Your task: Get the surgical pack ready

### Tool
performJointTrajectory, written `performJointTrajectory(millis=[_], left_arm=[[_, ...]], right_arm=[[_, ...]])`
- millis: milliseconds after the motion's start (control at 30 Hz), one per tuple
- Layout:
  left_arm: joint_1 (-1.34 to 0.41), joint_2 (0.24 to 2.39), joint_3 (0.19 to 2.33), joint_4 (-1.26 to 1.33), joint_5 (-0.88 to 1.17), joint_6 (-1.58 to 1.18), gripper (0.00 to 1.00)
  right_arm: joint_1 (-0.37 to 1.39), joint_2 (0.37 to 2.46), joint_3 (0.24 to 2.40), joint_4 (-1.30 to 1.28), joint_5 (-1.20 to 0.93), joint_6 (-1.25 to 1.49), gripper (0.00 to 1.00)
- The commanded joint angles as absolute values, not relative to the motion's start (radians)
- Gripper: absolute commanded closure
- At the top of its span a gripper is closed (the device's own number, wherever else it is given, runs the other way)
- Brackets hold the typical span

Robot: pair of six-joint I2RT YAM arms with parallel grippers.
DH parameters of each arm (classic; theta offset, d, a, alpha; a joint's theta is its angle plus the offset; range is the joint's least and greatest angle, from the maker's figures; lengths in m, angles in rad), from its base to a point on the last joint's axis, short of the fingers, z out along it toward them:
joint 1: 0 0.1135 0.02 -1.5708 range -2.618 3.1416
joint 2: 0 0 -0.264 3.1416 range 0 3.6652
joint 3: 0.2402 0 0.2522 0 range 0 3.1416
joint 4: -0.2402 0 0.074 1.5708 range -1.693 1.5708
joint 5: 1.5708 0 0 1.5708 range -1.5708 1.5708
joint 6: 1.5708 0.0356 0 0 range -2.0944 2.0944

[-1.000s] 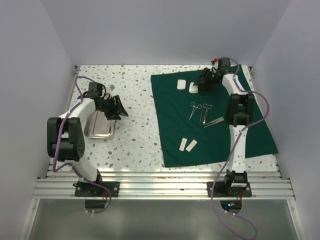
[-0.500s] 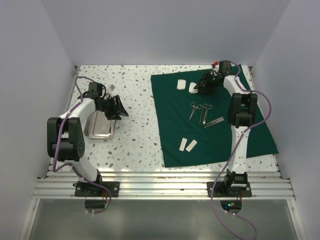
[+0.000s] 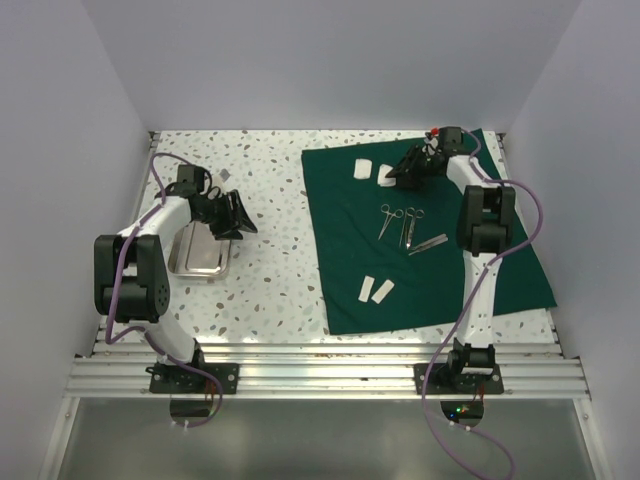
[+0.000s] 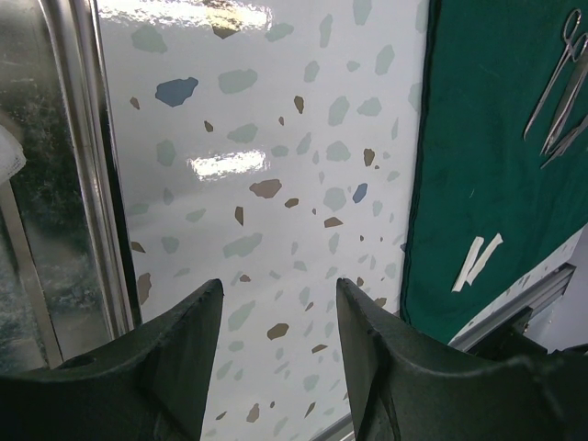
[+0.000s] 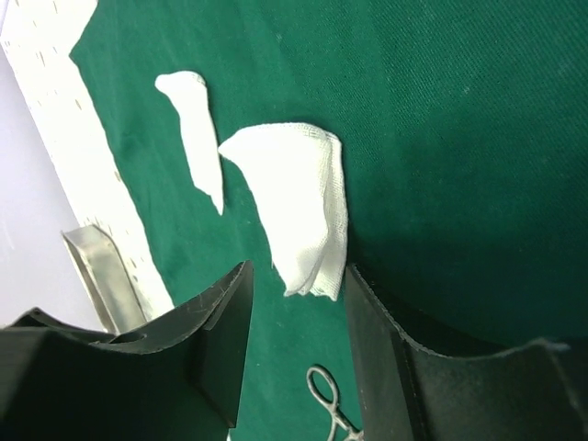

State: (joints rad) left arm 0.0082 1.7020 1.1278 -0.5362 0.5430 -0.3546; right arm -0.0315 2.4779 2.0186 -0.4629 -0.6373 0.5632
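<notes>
— On the white speckled table (image 3: 270, 270), what lies where?

— Largest item: a dark green matte cloth drape (image 3: 345, 260), spread flat over the right half. Left of it and well apart, a small shiny rectangular steel tray (image 3: 195, 258) sits on bare tabletop. At the drape's middle lie the steel scissor-like instruments (image 3: 400, 222), side by side. At its far end is a folded white gauze square (image 5: 299, 197), with a second white gauze piece (image 5: 193, 129) just beside it. Two narrow white gauze strips (image 3: 375, 290) lie near the front edge.

— The tools?

— The right gripper (image 5: 299, 271) is low over the folded square, fingers spread, with the square's near corner between them. Nothing is pinched. The left gripper (image 4: 280, 294) hangs over bare table just beside the tray's rim, fingers spread and empty.

— Step in hand, in your judgement?

— Picking up the folded gauze, presumably for the tray. Most of the task looks undone, since most instruments and gauze lie on the drape.

— Hazards?

— Three.
- **Poor grip:** only a corner sits between the fingers, so closing may catch the top ply alone. The square could then unfold or slip out on the carry across to the tray.
- **Caught drape:** fingers set too low could nip the drape as well. Lifting would then drag the cloth and shift the instruments.
- **Neighbouring piece:** it lies close enough to be nudged.
</notes>
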Motion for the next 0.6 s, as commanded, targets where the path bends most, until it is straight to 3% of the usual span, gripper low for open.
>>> performJointTrajectory(millis=[0,400,567], left_arm=[[0.008,1.704,1.144,-0.528,0.563,-0.334,0.44],[0.008,1.704,1.143,-0.529,0.563,-0.331,0.44],[0.006,1.706,1.141,-0.526,0.568,-0.33,0.44]], right_arm=[[-0.025,2.494,2.045,-0.44,-0.615,0.609,0.53],[-0.02,2.51,2.056,-0.439,-0.551,0.661,0.65],[-0.02,2.507,2.054,-0.414,-0.564,0.701,0.82]])
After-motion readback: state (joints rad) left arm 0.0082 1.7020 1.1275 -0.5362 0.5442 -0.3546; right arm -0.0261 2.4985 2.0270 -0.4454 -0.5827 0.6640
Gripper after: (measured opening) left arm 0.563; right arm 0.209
